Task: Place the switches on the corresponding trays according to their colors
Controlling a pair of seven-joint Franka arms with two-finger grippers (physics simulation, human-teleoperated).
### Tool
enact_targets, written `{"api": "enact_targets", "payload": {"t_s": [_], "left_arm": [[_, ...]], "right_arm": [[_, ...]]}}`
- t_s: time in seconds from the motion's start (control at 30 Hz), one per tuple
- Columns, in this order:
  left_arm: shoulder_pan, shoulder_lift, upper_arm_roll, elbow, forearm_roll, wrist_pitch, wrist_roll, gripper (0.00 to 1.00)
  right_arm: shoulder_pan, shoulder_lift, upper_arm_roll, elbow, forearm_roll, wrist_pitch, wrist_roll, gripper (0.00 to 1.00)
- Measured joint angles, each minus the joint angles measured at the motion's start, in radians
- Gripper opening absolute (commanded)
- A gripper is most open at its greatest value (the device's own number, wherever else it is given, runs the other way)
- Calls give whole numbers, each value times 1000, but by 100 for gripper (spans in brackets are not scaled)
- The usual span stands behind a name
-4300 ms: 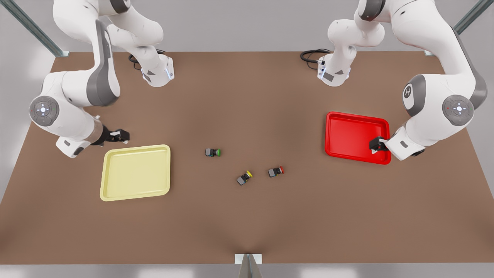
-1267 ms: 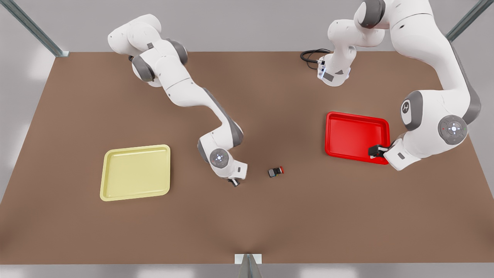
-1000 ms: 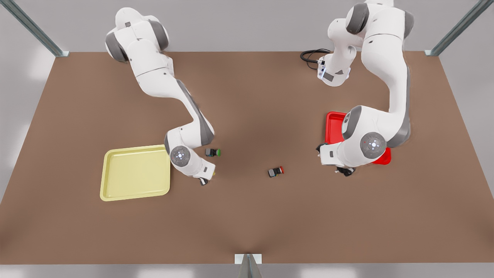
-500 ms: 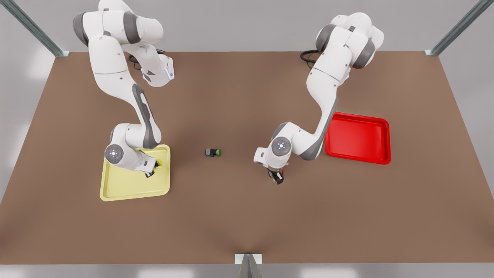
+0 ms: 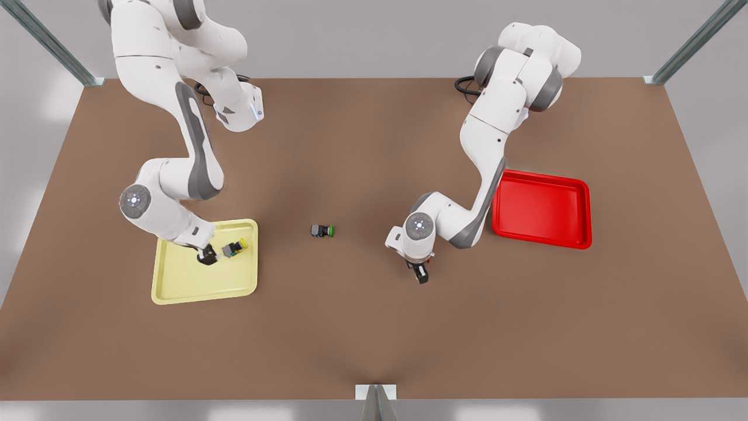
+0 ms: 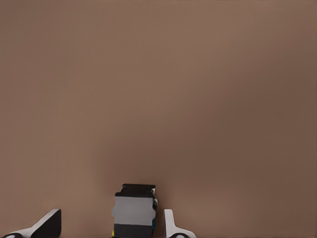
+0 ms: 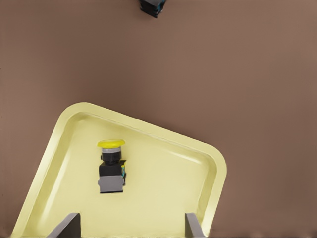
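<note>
Brown tabletop, front view: the yellow-capped black push-button switch lies delivered in the pale yellow plastic tray, with the right gripper at its nine o'clock. Left wrist view: the left gripper is spread, straddling a dark blocky switch (cap hidden), ready to pinch. Right wrist view: fingers apart, empty.

Readable text: none on any surface.
Labels or brands: none legible on the arms, trays or switches.
Numbers and signs: none visible.
</note>
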Motion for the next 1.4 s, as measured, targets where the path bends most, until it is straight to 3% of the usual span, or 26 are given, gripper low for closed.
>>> {"api": "enact_targets", "payload": {"t_s": [0.1,0.17,0.2,0.27,0.33,0.4,0.57,0.67,0.8,0.9,1.4], "left_arm": [[0,12,0,1,-2,0,-9,100],[0,15,0,1,-4,0,-11,100],[0,14,0,1,-8,0,-11,92],[0,15,0,1,-15,0,-14,86],[0,17,0,1,-19,1,-15,81],[0,22,-1,1,-22,6,-15,79],[0,23,-2,1,-32,6,-18,69],[-2,22,-3,1,-36,6,-29,65],[-2,23,-3,1,-39,5,-31,63],[-11,22,-3,1,-39,2,-44,58],[-12,23,-3,0,-36,0,-53,49]], "right_arm": [[-52,19,51,254,-123,-283,564,91],[-93,-12,52,291,-131,-316,1072,94],[-160,0,60,349,-121,-378,1261,95],[-189,-25,62,382,-146,-461,1529,100],[-197,12,56,529,-163,-696,1802,100],[-195,2,47,529,-159,-696,1907,100],[-269,-58,46,501,-173,-563,1900,100],[-233,-50,44,526,-161,-559,1914,100],[-228,-12,44,530,-154,-483,1913,100],[-226,75,46,587,-104,-482,1910,100],[-226,76,47,591,-93,-482,1907,100]]}}
